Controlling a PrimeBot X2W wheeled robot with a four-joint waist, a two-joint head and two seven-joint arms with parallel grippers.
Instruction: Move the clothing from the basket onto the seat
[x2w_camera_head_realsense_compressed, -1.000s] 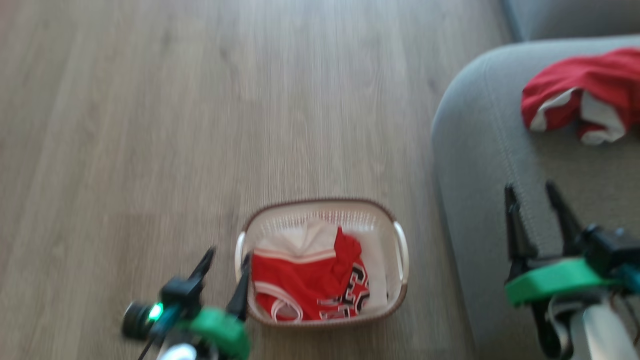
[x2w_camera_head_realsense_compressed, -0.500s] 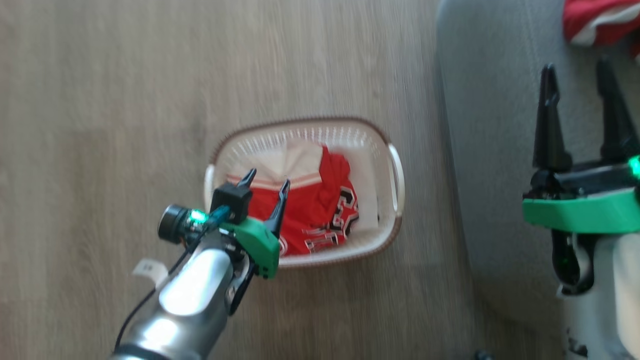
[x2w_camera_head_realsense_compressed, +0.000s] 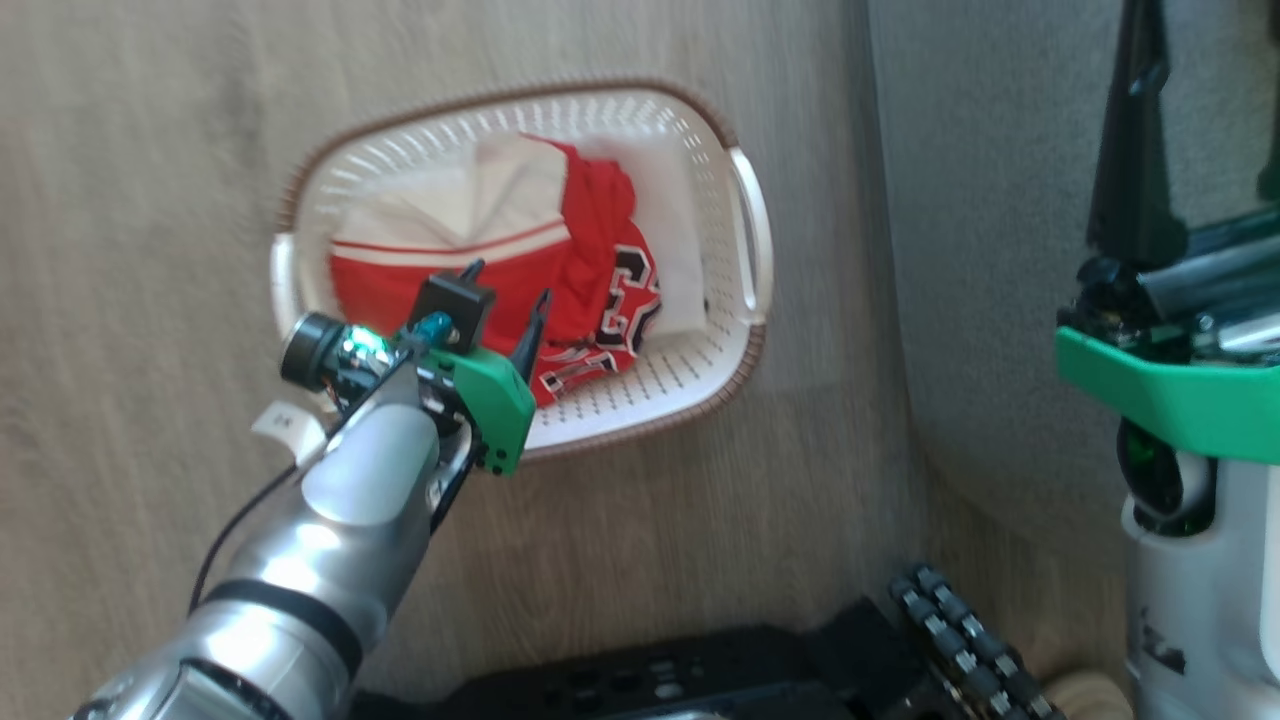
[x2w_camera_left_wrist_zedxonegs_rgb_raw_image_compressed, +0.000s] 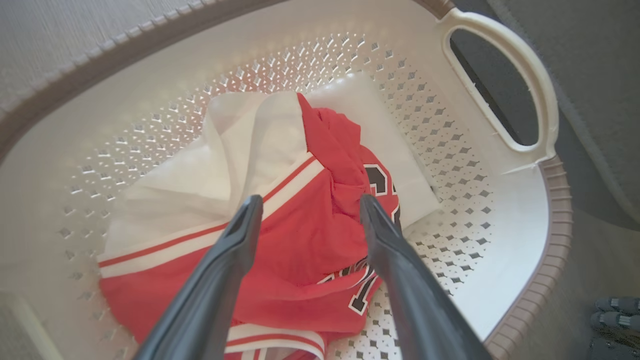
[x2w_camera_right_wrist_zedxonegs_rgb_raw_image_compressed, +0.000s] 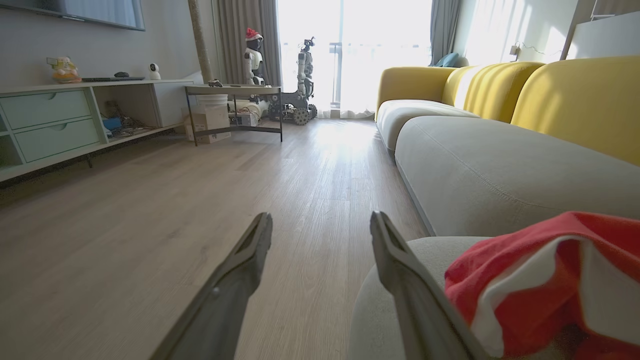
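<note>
Clothing (x2w_camera_left_wrist_zedxonegs_rgb_raw_image_compressed: 300, 260), shiny red with white trim (black-and-white lettering), bunched in basket (x2w_camera_left_wrist_zedxonegs_rgb_raw_image_compressed: 500, 250) beneath wide-open left end effector (x2w_camera_left_wrist_zedxonegs_rgb_raw_image_compressed: 308, 200).

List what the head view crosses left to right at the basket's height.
Wooden floor → basket's left handle → red clothing → basket's right handle → narrow strip of floor → grey seat → right gripper's fingers. Left gripper omitted: it overlaps basket and clothing.

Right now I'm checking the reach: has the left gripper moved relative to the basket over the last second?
Yes. The left gripper was beside the left rim of the basket; now its open fingers are over the red clothing inside.
</note>
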